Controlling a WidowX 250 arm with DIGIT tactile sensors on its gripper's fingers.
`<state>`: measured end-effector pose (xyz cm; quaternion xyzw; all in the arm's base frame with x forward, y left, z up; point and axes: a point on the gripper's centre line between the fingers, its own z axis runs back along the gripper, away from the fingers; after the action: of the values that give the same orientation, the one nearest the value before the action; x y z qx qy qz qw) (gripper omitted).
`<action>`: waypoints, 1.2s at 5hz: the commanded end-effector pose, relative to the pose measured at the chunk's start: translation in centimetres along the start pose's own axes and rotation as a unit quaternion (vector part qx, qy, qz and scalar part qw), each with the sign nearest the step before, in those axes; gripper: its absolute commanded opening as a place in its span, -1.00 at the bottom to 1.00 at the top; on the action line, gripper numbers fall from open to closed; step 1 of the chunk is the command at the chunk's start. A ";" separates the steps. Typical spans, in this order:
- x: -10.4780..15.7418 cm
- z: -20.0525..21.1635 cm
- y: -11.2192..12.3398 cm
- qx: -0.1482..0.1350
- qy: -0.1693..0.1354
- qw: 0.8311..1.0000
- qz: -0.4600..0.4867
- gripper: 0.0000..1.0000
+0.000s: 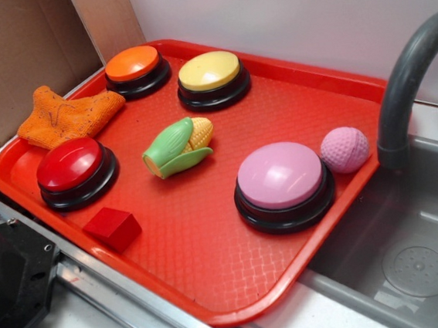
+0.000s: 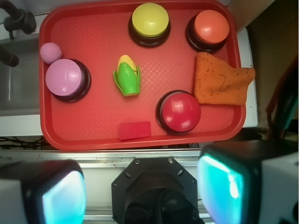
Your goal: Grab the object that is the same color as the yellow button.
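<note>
Near the middle of the red tray point(image 1: 217, 307), below the yellow button point(image 1: 209, 72), we see the toy corn point(image 1: 178, 146) lying untouched. Our claw point(image 2: 142, 189) hangs spread wide and empty at the wrist frame's bottom, so the whole grab remains.

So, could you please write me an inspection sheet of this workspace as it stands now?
Surface: red tray with a textured floor, on a counter beside a grey sink.
Job's things: toy corn lies mid-tray, free on all sides; yellow button near the far rim.
Clutter: orange button, red button, pink button, pink ball next to it, red block, orange cloth.
Grippers: gripper open, high above the tray's near edge, holding nothing.
Cables: dark cables at the wrist view's right edge.
Surroundings: grey faucet, cardboard, white wall.
</note>
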<state>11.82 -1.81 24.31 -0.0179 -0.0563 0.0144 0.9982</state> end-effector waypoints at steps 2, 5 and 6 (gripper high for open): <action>3.2 2.1 -0.5 -0.009 -0.043 0.999 0.006 1.00; 11.3 -3.8 -2.3 0.016 0.018 1.000 -0.001 1.00; 10.3 -9.0 -2.6 0.048 0.075 0.996 -0.026 1.00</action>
<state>23.11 -4.42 15.79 0.0351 0.0393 -0.0102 0.9986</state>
